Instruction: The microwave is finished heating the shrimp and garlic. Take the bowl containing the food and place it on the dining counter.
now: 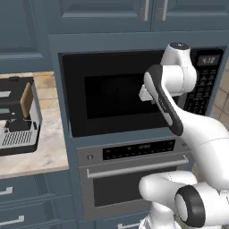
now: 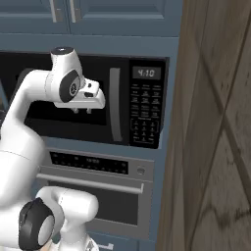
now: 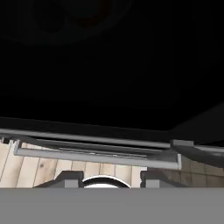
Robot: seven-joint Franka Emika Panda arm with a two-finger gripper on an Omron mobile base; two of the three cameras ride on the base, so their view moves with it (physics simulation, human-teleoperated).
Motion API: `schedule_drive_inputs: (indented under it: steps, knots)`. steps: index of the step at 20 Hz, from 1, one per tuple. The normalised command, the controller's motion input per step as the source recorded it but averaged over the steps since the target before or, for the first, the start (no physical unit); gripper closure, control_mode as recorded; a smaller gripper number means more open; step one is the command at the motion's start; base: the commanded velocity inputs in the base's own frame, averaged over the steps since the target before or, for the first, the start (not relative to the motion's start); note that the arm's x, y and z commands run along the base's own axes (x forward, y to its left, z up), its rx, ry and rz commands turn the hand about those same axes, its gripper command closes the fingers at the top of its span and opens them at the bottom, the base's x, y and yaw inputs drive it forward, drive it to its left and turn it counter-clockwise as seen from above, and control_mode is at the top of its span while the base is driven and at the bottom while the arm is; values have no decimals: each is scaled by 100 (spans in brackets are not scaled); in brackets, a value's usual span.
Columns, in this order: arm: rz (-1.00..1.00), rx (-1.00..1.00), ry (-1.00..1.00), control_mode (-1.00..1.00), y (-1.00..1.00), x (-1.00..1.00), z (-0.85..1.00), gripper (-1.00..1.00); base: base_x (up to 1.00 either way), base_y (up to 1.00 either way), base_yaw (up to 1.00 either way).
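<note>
One closed microwave [image 1: 120,96], contents unseen.

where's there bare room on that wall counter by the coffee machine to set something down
The beige counter is bare in a strip between the coffee machine and the microwave cabinet, and along its front edge. The coffee machine crowds the left part.

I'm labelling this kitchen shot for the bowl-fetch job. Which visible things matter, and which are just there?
Job: microwave, door shut; its handle; gripper in front of the door glass.

Just there: oven, coffee machine, wall counter, upper cabinets.
</note>
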Motion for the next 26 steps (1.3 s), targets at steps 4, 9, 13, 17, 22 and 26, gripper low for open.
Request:
schedule_drive_inputs:
  steps: [4, 9, 13, 17, 22, 26]
  knots:
    - [-4, 0, -16, -100, -4, -60, -13, -100, 0, 0, 0]
    - [-32, 6, -32, -100, -21, -98, -41, -100, 0, 0, 0]
    - [-8, 1, -21, -100, -15, -44, -19, -100, 0, 0, 0]
    - [0, 0, 0, 100, 0, 0, 0, -100, -22, -19, 0]
    - [0, 0, 0, 100, 0, 0, 0, -100, -44, -41, 0]
    - [0, 0, 0, 100, 0, 0, 0, -100, -55, -26, 0]
